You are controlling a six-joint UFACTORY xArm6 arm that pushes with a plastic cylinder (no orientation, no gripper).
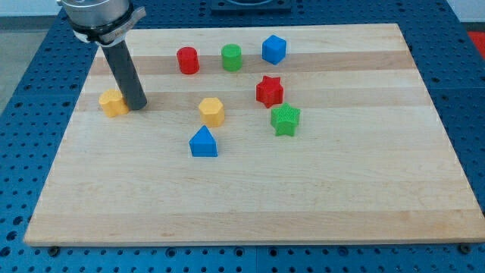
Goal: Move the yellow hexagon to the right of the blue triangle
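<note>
So my tip (137, 105) is parked down on the wooden tabletop (318, 205) over at the view's left, right up against a yellow block (114, 102), which sits just to the tip's left. Can't quite make out that one's shape, kinda lumpy, maybe heart-ish. No pincer on this arm at all, just the dark rod, so there's no released-or-clenched state to report.

The yellow hexagon (212, 111) is near the middle of the board, well apart from the tip, off to its right. The blue triangle (203, 142) sits just below the hexagon toward the view's bottom, a touch to its left, close but not touching as far as I can see.

Rest of the stuff: the red cylinder (188, 60) and green cylinder (232, 58) are side by side up toward the view's top, with the blue cube (273, 49) just right of them. The red star (269, 91) is right of the hexagon, and the green star (286, 120) sits just below the red one, a bit to the right.
</note>
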